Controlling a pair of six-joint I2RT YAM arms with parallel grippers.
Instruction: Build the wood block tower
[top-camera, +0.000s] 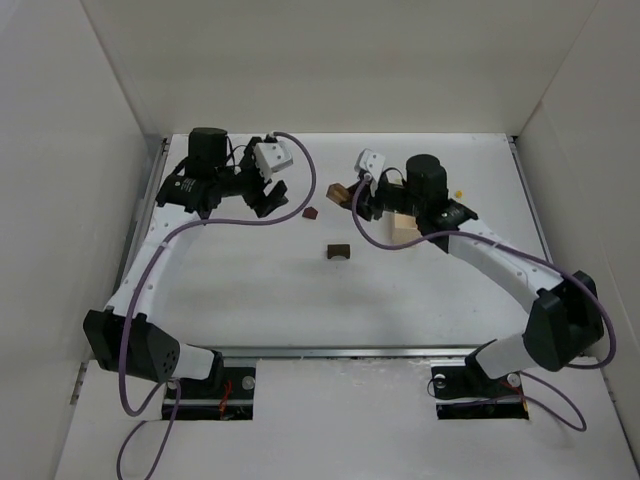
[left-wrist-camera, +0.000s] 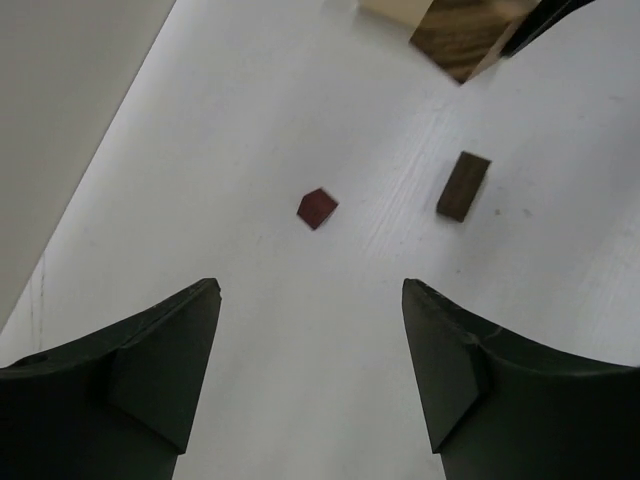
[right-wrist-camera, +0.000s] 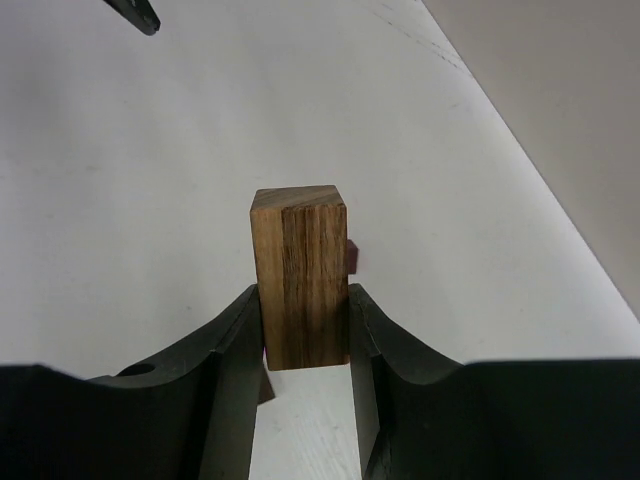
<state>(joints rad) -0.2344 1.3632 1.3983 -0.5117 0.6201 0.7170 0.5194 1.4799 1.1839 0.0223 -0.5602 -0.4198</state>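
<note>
Right gripper is pressed onto a tall brown block. One finger bears on each side face low down, so the grain end and upper half stand clear ahead of the fingertips. This hold suits setting the block upright with its base free. In the overhead view the same block sits at the tip of that gripper. It hangs well above the table. Left gripper is spread wide and holds nothing. A red cube lies ahead of it, roughly on the line between its fingers, and a dark brown block lies ahead and off toward its right finger. That stance reads as an approach to the block in the right gripper, though this is a judgement. No wood block tower stands yet: its pieces are apart, with the cube between the two grippers and the dark block nearer the arm bases than either. A cream box lies beside the right wrist and is not engaged. Risk noted: the held block is narrow, so a tilted release could topple it.
</note>
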